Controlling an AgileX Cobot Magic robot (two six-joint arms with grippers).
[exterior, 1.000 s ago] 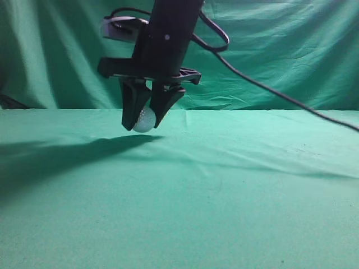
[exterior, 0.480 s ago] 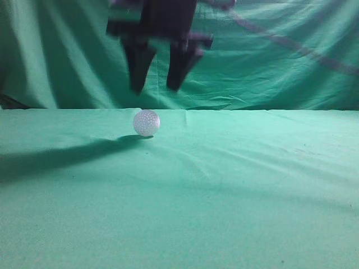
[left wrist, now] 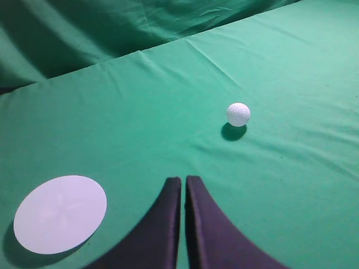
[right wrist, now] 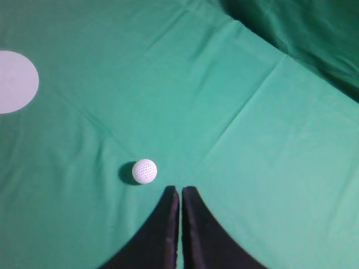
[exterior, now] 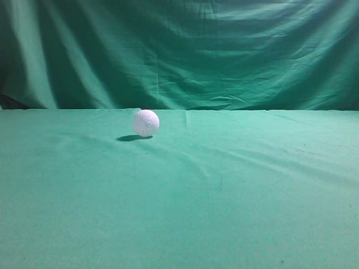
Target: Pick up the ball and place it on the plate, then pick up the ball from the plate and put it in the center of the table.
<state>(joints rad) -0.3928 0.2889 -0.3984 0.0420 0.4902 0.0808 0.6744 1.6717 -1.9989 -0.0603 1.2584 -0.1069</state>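
Observation:
The white dimpled ball (exterior: 146,123) rests on the green cloth table (exterior: 224,190), left of middle and toward the back. It also shows in the left wrist view (left wrist: 238,114) and the right wrist view (right wrist: 144,171). A flat white round plate (left wrist: 60,213) lies on the cloth at the lower left of the left wrist view and at the left edge of the right wrist view (right wrist: 15,81). My left gripper (left wrist: 183,180) is shut and empty, well short of the ball. My right gripper (right wrist: 180,190) is shut and empty, just right of the ball. Neither gripper shows in the exterior view.
A darker green draped curtain (exterior: 185,50) hangs behind the table's back edge. The cloth has shallow wrinkles and a crease running across it (right wrist: 247,112).
The gripper that held the ball opened, let it go on the cloth and rose out of the exterior view. The ball stays where it was set down.

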